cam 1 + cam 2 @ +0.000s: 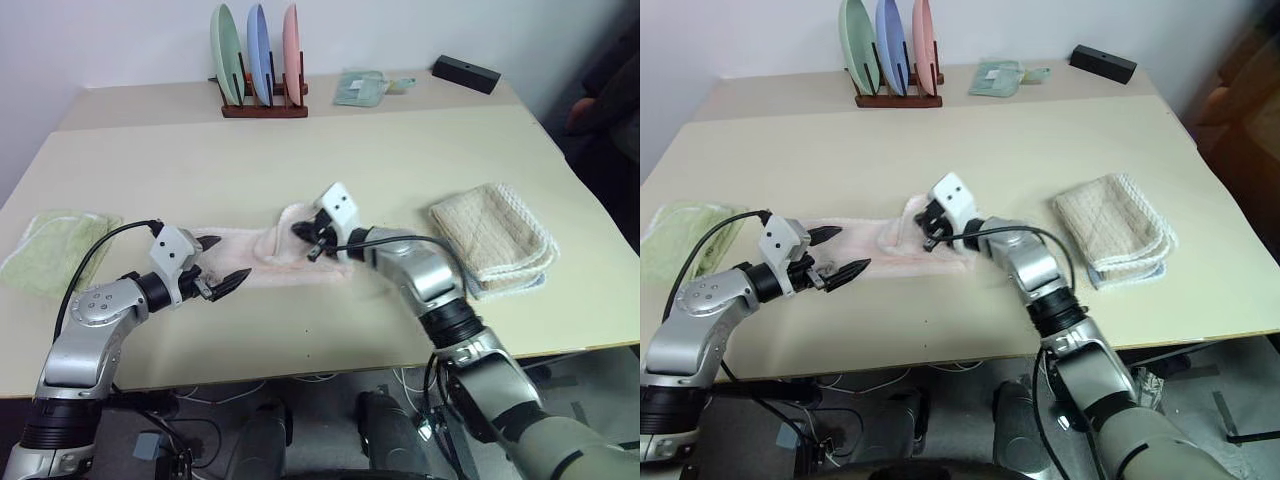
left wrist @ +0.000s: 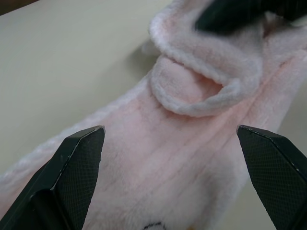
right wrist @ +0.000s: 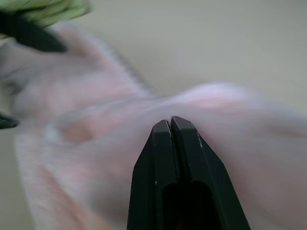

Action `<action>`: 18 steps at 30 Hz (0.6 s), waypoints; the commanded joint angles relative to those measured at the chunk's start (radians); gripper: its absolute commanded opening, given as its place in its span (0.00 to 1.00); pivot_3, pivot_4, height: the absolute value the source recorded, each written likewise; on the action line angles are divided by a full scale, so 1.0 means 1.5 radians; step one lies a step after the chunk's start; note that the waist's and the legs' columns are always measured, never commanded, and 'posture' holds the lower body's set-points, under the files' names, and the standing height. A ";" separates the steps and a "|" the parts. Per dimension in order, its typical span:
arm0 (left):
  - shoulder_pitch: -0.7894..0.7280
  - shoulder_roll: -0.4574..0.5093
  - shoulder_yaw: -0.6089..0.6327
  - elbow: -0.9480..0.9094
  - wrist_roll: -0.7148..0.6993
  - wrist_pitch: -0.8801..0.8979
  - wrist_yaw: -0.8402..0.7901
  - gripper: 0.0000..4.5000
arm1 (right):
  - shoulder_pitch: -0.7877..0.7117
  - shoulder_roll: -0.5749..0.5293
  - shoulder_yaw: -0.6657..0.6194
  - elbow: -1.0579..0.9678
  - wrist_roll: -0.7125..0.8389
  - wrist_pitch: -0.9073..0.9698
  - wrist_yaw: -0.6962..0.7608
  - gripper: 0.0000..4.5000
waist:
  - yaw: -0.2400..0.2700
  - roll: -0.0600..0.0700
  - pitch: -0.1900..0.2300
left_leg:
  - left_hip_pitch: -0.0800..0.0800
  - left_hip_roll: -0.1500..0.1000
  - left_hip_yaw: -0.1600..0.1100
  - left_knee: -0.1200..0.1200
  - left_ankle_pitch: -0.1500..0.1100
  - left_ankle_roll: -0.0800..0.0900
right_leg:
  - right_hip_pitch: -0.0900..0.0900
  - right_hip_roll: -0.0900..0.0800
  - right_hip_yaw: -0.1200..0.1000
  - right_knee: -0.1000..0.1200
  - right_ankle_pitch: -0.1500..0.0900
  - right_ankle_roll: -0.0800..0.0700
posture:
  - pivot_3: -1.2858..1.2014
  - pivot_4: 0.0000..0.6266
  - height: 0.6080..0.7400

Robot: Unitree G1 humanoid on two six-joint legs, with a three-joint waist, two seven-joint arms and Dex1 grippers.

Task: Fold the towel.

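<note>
The pale pink towel (image 1: 262,262) lies bunched into a narrow strip across the middle of the table (image 1: 330,160), and its right end curls up into a loop (image 2: 201,91). My left gripper (image 1: 222,262) is open over the strip's left part, one finger on each side of it (image 2: 169,129). My right gripper (image 1: 308,238) is at the curled right end, pointing left along the towel. Its fingers (image 3: 171,120) are pressed together with nothing between them, just above the pink cloth (image 3: 96,124).
A folded light green towel (image 1: 55,245) lies at the table's left edge. At the right lies a folded beige waffle towel (image 1: 495,238). At the back stand a rack of three plates (image 1: 260,60), a pale green packet (image 1: 362,87) and a black box (image 1: 465,72).
</note>
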 commanded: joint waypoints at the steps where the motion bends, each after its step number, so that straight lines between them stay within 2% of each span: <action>1: 0.021 -0.002 0.022 -0.027 -0.005 -0.008 0.010 1.00 | -0.003 0.007 0.033 0.056 -0.047 -0.041 0.012 0.01 | 0.001 0.000 0.000 | 0.000 0.000 0.000 0.000 0.000 0.000 | 0.000 0.000 0.000 0.000 0.000 0.000 | 0.52 0.24 1.00; 6: 0.063 -0.004 0.040 -0.057 -0.014 0.000 0.029 1.00 | 0.041 -0.010 0.061 0.033 -0.080 -0.056 0.043 0.01 | 0.001 -0.001 0.000 | 0.001 0.000 0.000 0.000 0.000 0.000 | 0.001 0.000 0.000 0.000 0.000 0.000 | 0.52 0.24 1.00; 11: 0.100 -0.018 0.079 -0.091 -0.042 0.024 0.055 1.00 | 0.031 -0.024 0.000 -0.078 -0.047 -0.053 0.045 0.01 | 0.001 -0.001 0.000 | 0.001 0.000 0.000 0.000 0.000 0.000 | 0.001 0.000 0.000 0.000 0.000 0.000 | 0.52 0.24 1.00; 14: 0.137 -0.035 0.126 -0.131 -0.094 0.069 0.079 1.00 | 0.011 -0.055 -0.034 -0.178 -0.017 -0.023 0.069 0.19 | 0.000 0.000 0.000 | 0.000 0.000 0.000 0.000 0.000 0.000 | 0.000 0.000 0.000 0.000 0.000 0.000 | 0.52 0.24 1.00; 18: 0.201 -0.059 0.173 -0.185 -0.178 0.140 0.099 1.00 | 0.014 -0.101 -0.033 -0.274 -0.005 -0.008 0.111 0.64 | -0.001 0.000 0.000 | 0.000 0.000 0.000 0.000 0.000 0.000 | 0.000 0.000 0.000 0.000 0.000 0.000 | 0.52 0.24 1.00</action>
